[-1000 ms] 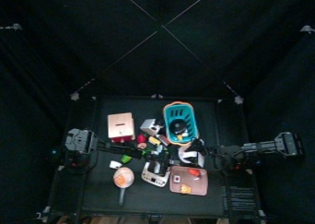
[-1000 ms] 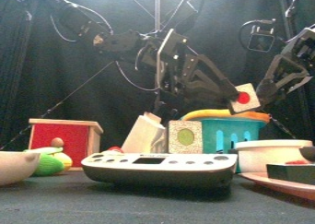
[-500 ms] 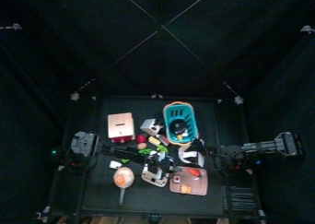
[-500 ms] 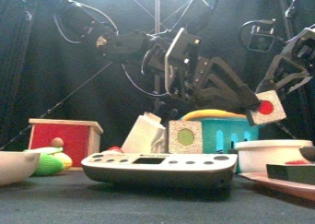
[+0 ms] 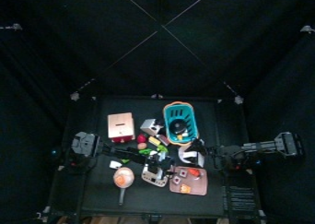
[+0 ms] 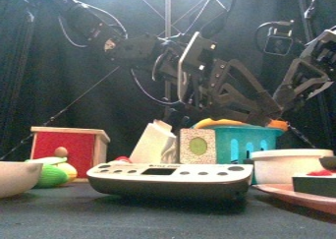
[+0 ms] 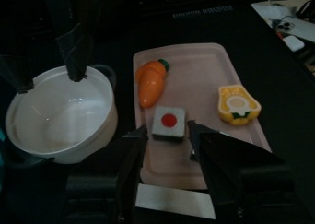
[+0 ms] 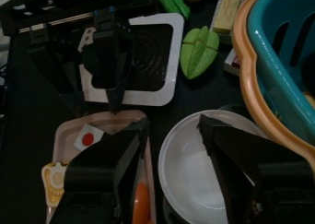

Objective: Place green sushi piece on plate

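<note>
Left gripper [image 7: 172, 163] hangs wide open and empty over a red-topped sushi piece [image 7: 169, 123] on the pink tray [image 7: 252, 140]; the wrong piece risks being counted as done.

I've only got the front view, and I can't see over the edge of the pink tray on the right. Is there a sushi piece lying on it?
Observer: Yes. The left wrist view shows a sushi piece with a red centre lying on the pink tray, between a carrot and a yellow piece.
Operator: Is the left gripper holding it?
Observer: No. The left gripper hangs over it with its jaws wide open, and the piece lies free on the tray.
Operator: Anything in the white bowl next to the tray?
Observer: Nothing. The white bowl looks empty from above.
</note>
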`<move>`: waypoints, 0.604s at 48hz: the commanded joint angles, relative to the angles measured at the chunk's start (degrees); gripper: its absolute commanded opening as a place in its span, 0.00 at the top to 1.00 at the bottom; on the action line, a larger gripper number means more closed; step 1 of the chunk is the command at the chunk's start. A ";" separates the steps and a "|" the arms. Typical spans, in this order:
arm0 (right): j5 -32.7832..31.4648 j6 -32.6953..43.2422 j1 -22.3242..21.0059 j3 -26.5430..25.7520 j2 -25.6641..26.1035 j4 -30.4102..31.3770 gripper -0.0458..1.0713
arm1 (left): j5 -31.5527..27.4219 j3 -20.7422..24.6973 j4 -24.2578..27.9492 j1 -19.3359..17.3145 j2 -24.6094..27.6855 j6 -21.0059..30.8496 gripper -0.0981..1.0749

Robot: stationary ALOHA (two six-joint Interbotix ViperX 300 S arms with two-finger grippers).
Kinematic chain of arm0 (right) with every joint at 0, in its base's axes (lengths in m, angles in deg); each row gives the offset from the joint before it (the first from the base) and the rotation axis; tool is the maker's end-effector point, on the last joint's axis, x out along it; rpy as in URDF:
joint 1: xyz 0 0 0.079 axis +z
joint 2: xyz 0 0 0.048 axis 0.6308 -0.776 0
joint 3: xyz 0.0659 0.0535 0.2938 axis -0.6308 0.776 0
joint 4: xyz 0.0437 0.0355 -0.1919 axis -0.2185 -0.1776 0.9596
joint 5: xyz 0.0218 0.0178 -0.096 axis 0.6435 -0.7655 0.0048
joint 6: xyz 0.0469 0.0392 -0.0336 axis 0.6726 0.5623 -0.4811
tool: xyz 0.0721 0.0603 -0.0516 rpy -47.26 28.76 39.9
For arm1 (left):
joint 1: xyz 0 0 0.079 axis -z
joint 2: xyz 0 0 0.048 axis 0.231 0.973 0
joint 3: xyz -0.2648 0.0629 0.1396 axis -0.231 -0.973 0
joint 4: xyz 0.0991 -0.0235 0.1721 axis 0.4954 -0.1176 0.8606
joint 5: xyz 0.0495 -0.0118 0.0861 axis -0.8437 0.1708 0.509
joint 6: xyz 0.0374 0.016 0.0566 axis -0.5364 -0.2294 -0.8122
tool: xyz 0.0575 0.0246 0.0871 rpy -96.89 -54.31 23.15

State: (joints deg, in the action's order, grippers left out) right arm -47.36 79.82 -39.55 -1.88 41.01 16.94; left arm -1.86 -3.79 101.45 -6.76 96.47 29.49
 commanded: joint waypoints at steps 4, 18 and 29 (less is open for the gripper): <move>0.44 0.00 0.00 -0.70 0.18 -0.09 0.21 | 0.26 1.49 -0.18 -0.09 -1.23 0.09 0.23; 0.44 0.00 0.00 -0.70 0.18 -0.09 0.21 | 0.09 1.05 -0.18 -0.18 -2.90 0.09 0.23; 0.53 0.00 0.00 -0.62 0.18 -0.09 0.21 | -5.27 -1.67 -0.18 -0.53 -7.91 0.09 0.23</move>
State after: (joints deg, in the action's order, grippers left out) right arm -47.36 79.82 -39.55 -1.79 40.92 16.94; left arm -5.29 -5.37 101.45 -7.11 92.43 29.58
